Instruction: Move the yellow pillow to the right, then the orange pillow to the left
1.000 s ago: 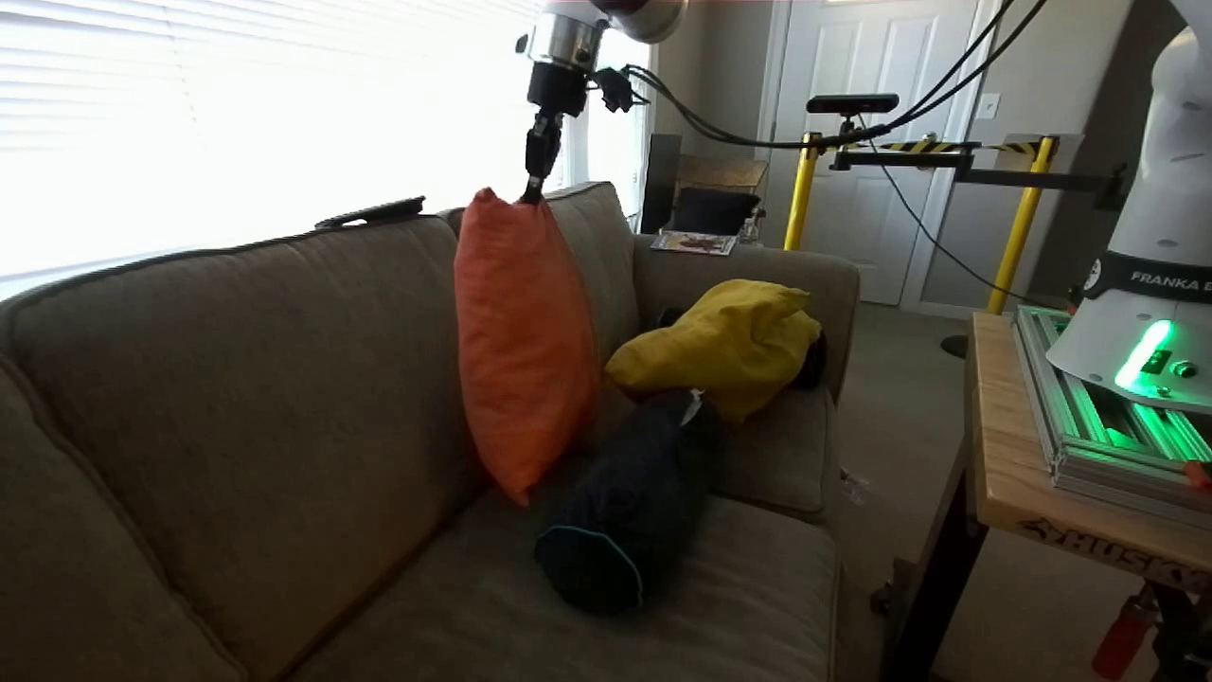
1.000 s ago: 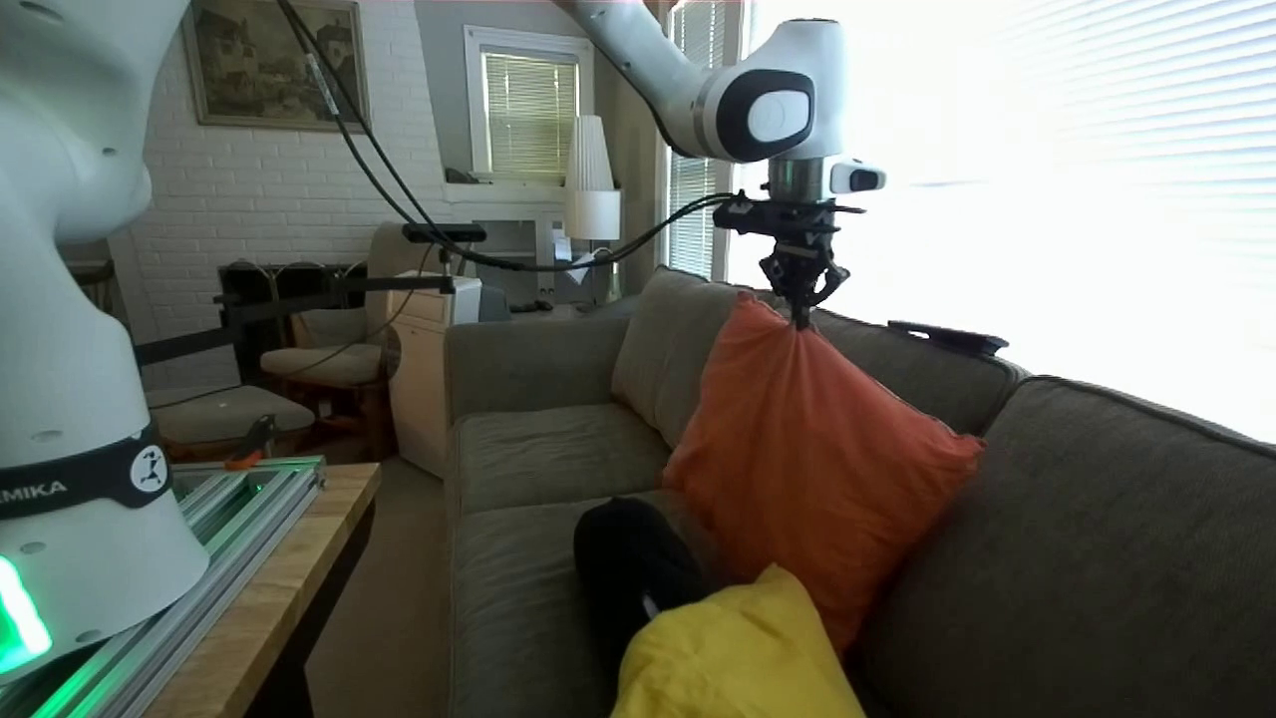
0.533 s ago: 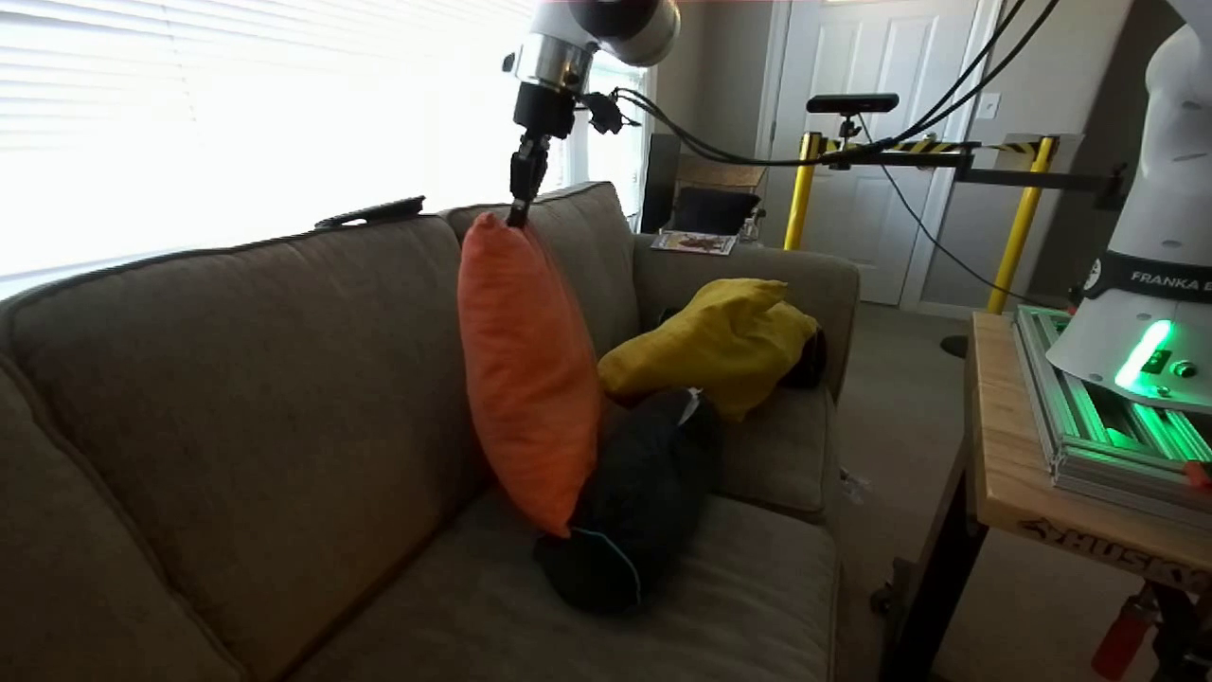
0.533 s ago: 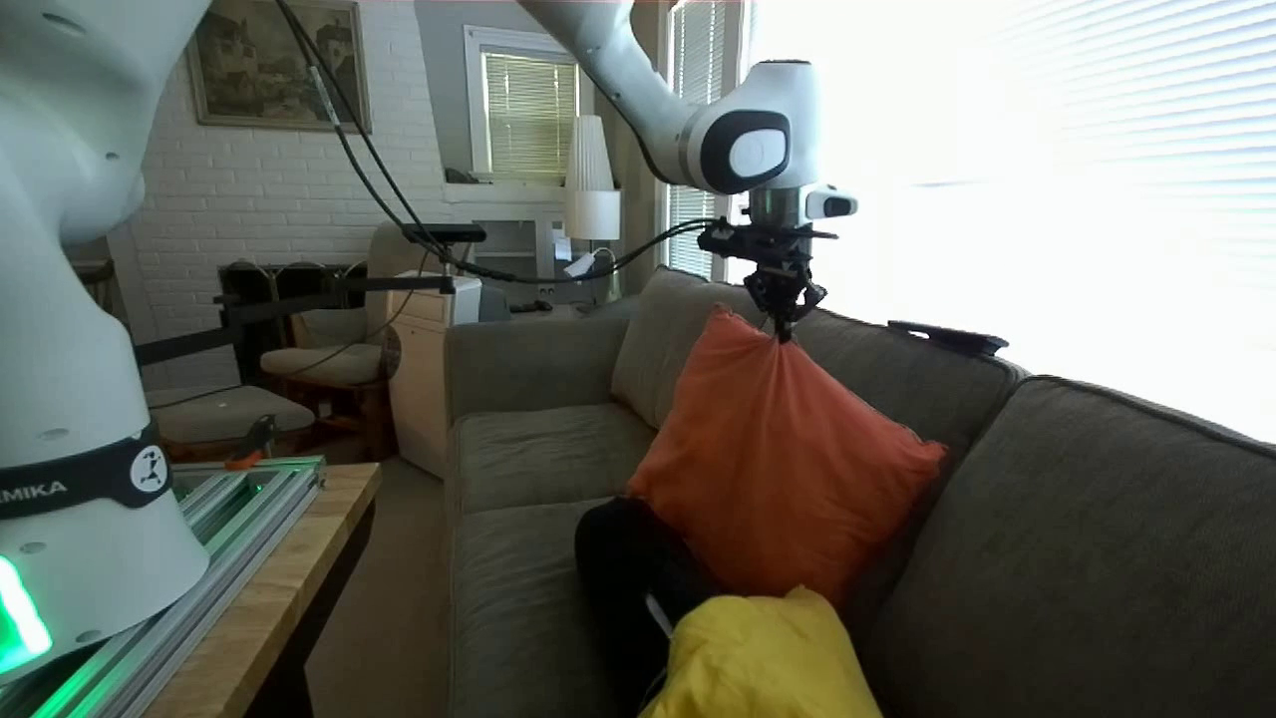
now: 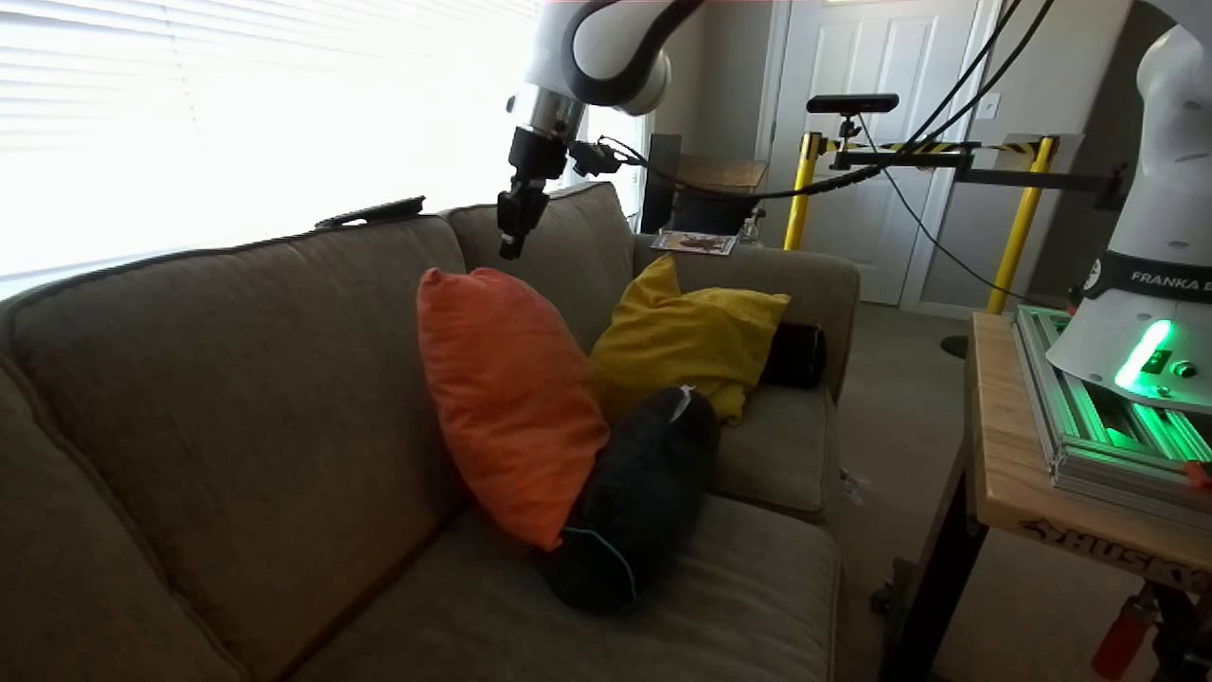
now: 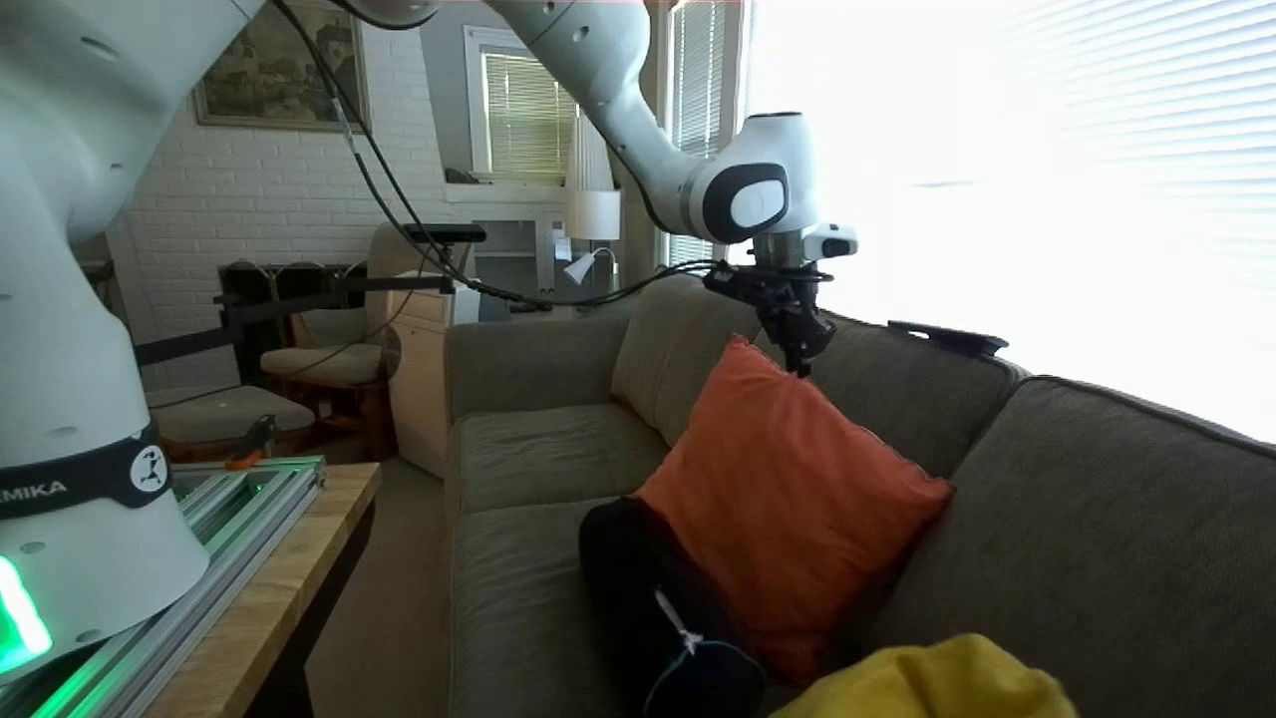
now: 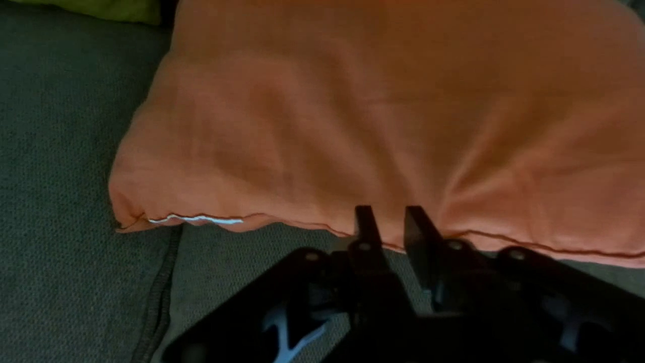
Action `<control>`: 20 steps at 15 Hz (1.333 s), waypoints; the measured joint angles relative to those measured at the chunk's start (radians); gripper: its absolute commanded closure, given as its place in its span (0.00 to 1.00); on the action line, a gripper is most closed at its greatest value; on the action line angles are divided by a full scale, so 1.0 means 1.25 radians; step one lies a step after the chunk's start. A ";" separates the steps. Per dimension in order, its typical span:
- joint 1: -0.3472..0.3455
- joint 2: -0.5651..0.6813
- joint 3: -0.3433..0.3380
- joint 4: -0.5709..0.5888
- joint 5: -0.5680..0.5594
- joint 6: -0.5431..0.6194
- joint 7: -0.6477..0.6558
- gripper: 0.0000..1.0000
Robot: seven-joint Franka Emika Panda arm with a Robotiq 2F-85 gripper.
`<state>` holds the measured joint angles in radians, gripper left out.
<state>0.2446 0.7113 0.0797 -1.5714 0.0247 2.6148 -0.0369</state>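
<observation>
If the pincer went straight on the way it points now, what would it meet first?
Most likely the orange pillow, near its upper edge, which the wrist view shows beneath the pincer. Depth is unclear; it might slip past onto the sofa back.

Orange pillow [image 7: 327, 141], pincer [image 7: 388, 208] spread, dark sofa [image 7: 70, 141]

Dark bolster [image 5: 653, 488] on sofa [image 5: 237, 398], white lamp [image 6: 596, 214], framed picture [image 6: 261, 85]
</observation>
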 measured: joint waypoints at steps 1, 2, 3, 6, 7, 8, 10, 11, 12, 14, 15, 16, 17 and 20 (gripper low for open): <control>0.004 0.004 -0.010 0.003 -0.007 0.001 0.011 0.40; 0.005 0.004 -0.018 0.003 -0.012 0.003 0.015 0.31; 0.005 0.004 -0.029 0.002 -0.020 0.010 0.016 0.26; 0.002 -0.004 -0.084 -0.008 -0.068 0.029 0.019 0.03; 0.000 -0.008 -0.112 -0.017 -0.091 0.035 0.021 0.01; -0.001 -0.010 -0.144 -0.024 -0.121 0.041 0.026 0.00; -0.009 -0.008 -0.205 -0.037 -0.171 0.045 0.035 0.00; -0.014 -0.004 -0.231 -0.042 -0.195 0.046 0.041 0.00; -0.018 0.002 -0.256 -0.043 -0.216 0.046 0.050 0.00; -0.026 0.024 -0.298 -0.043 -0.251 0.045 0.076 0.00; -0.030 0.037 -0.312 -0.043 -0.260 0.043 0.086 0.00; -0.037 0.050 -0.319 -0.043 -0.263 0.037 0.091 0.00; -0.046 0.064 -0.321 -0.043 -0.263 0.025 0.091 0.00; -0.063 0.106 -0.323 -0.043 -0.263 -0.007 0.092 0.00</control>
<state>0.1653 0.8444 -0.3236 -1.6249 -0.3039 2.6057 0.0785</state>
